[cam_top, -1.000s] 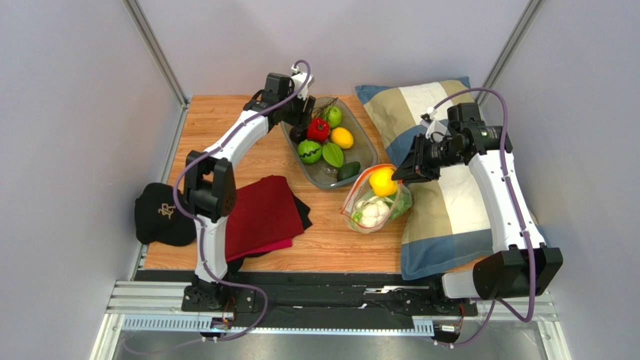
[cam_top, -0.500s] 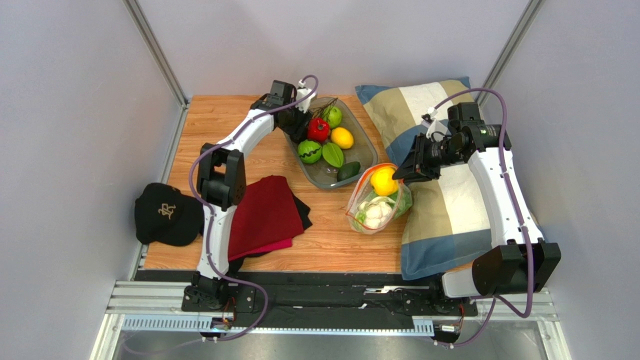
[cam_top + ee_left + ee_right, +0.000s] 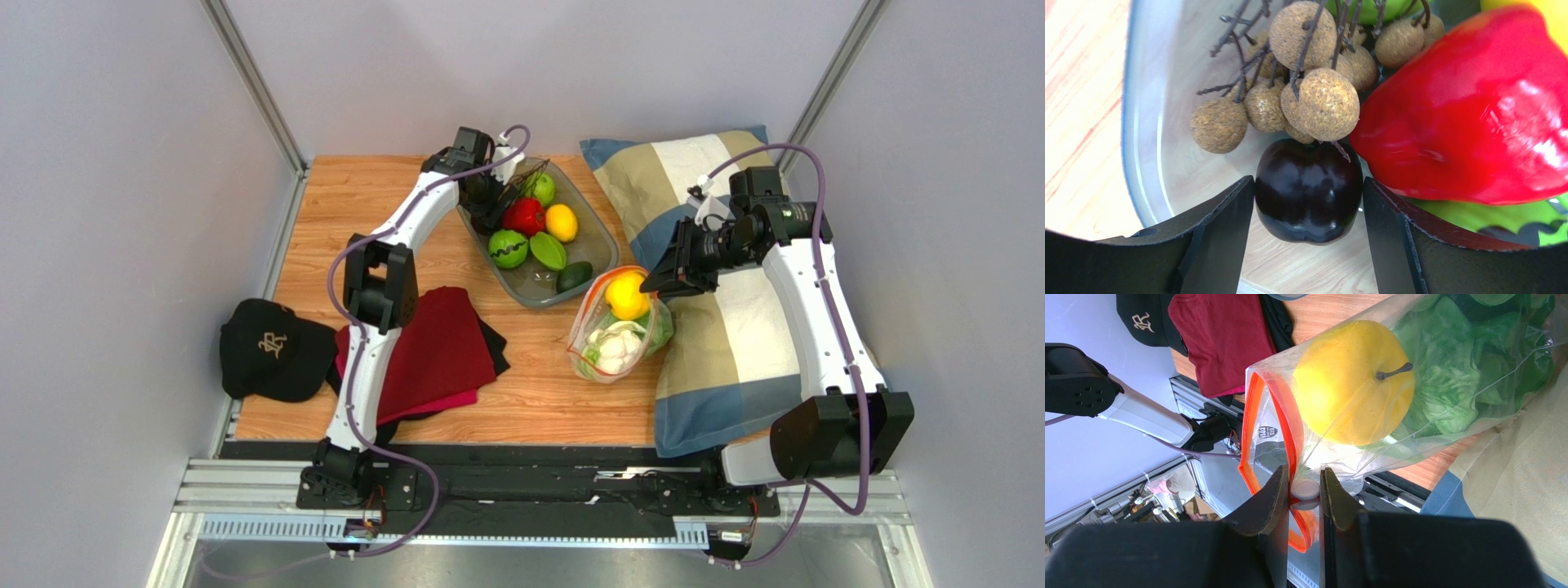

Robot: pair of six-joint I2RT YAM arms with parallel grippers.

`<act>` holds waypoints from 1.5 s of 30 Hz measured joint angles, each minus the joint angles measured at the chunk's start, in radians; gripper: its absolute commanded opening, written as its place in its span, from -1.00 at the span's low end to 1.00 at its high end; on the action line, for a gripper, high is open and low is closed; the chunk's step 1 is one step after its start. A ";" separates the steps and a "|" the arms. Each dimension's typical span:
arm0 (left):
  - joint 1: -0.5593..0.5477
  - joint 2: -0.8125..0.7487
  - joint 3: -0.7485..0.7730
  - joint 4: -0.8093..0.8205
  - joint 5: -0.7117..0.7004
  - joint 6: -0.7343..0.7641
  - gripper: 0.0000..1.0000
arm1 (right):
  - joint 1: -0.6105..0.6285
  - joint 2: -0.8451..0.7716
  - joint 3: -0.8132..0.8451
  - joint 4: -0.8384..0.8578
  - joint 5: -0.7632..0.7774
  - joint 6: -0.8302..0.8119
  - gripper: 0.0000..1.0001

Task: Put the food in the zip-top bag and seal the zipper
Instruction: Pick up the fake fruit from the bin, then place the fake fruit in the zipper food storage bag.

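Observation:
The clear zip-top bag (image 3: pixel 613 333) hangs by its mouth from my right gripper (image 3: pixel 653 282) at the pillow's edge. It holds the yellow fruit (image 3: pixel 626 295), the white cauliflower (image 3: pixel 611 347) and the green cabbage (image 3: pixel 658 333). In the right wrist view my gripper (image 3: pixel 1305 490) is shut on the red-orange zipper (image 3: pixel 1275 410) at its white slider, with the yellow fruit (image 3: pixel 1352 380) and cabbage (image 3: pixel 1462 361) beyond. My left gripper (image 3: pixel 491 218) is down in the grey tray (image 3: pixel 601 251). In the left wrist view it (image 3: pixel 1309 182) is part open, with its fingers on both sides of a dark purple fruit (image 3: pixel 1309 205).
The tray also holds a red pepper (image 3: pixel 1475 104), a brown longan bunch (image 3: pixel 1315 98), round green fruits (image 3: pixel 507 249), a second yellow fruit (image 3: pixel 561 222) and a green star fruit. A striped pillow (image 3: pixel 736 343) lies right. A red cloth (image 3: pixel 423 349) and black cap (image 3: pixel 267 349) lie left.
My left arm has stretched further out and brought its gripper down into the tray around the dark fruit. The right gripper and bag have hardly moved.

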 measured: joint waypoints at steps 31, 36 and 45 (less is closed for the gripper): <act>-0.043 -0.548 -0.178 -0.099 0.192 -0.023 -0.16 | -0.002 0.012 0.000 0.001 0.000 0.000 -1.00; -0.221 -0.739 -0.311 -0.065 0.358 -0.101 -0.15 | -0.005 0.023 0.000 0.006 0.008 0.001 -1.00; -0.500 -0.748 -0.373 -0.034 0.464 -0.199 -0.15 | -0.038 0.047 0.000 0.008 0.009 0.016 -1.00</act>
